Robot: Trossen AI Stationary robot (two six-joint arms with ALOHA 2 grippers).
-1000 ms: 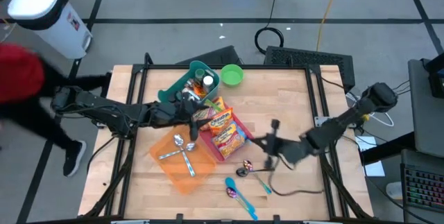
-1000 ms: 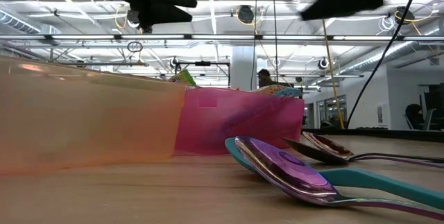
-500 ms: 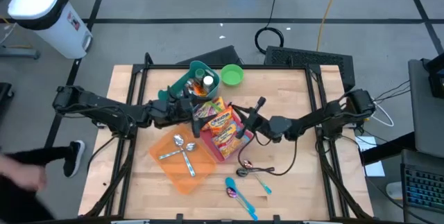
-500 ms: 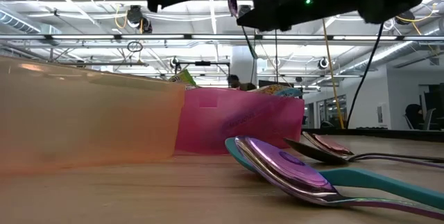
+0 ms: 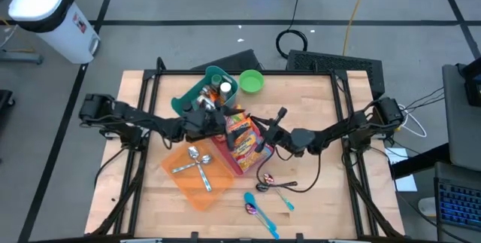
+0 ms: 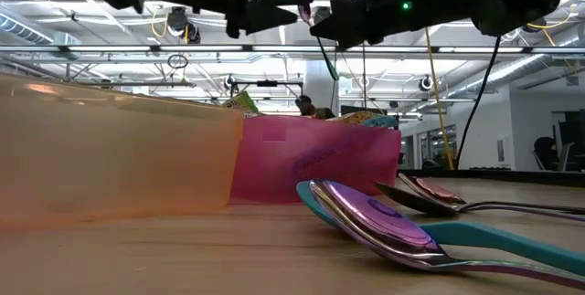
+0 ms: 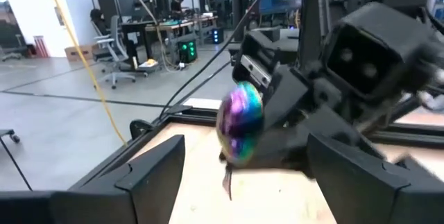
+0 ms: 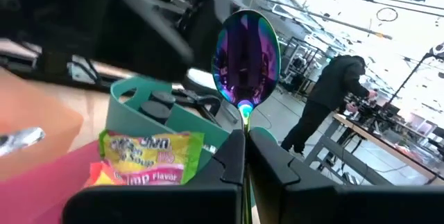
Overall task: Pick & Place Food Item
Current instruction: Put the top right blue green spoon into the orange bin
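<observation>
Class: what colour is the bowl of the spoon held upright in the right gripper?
Iridescent purple-blue-green spoon; clearest in the right wrist view.

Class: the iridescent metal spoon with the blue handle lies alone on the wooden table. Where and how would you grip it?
Grip the iridescent blue-handled spoon by its slim handle, coming straight down from above, fingers across the shaft. It lies flat, and its rounded bowl would probably slip.

One camera looks straight down on the whole wooden table (image 5: 316,115). One sits low on the tabletop, looking across. Each wrist camera looks forward, close up. All four see the shiny rainbow spoon (image 8: 246,57).
</observation>
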